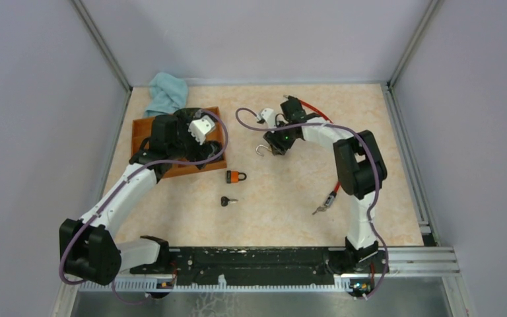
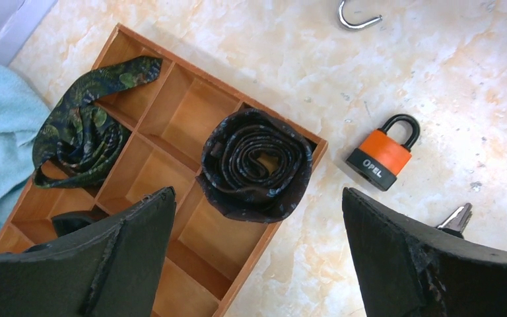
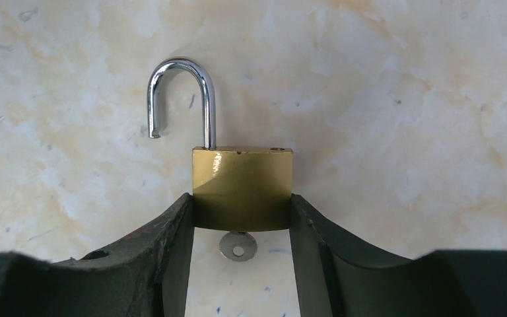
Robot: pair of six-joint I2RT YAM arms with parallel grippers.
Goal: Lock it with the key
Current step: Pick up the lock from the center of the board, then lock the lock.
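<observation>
A brass padlock (image 3: 243, 185) lies on the table with its steel shackle (image 3: 181, 92) swung open. A silver key (image 3: 237, 246) sticks out of its underside. My right gripper (image 3: 241, 201) is shut on the padlock's body, one finger against each side. From above, only the shackle (image 1: 261, 150) shows beside the right gripper (image 1: 274, 142). My left gripper (image 2: 256, 193) hangs open over the corner of a wooden tray (image 2: 198, 112), holding nothing. An orange padlock (image 2: 383, 155) with a closed shackle lies to its right, and a black-headed key (image 1: 228, 201) lies nearer the arms.
The tray (image 1: 142, 129) holds a rolled dark tie (image 2: 257, 165) and a loose green tie (image 2: 82, 125). A blue cloth (image 1: 167, 92) lies behind it. A red cable (image 1: 313, 109) runs behind the right arm, and its other end lies nearer the arm's base.
</observation>
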